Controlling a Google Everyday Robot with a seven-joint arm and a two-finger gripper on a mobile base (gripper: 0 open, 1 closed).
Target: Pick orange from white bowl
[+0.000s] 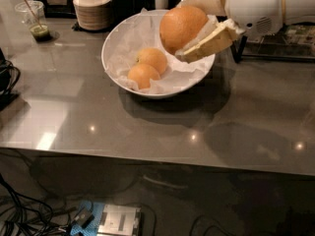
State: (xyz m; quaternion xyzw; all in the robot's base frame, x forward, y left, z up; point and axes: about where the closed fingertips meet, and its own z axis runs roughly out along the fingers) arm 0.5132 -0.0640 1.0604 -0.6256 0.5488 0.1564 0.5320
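Found orange held clear of white bowl, above its right rim, apparently to avoid the two oranges lying on the paper lining. Noted gripper at upper right over the bench, jaws spread wide and clamped on opposite sides of that orange

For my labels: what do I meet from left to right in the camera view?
Plastic cup, stack of beige bowls, two oranges in the white bowl, orange held in the tool above the bowl's right side.
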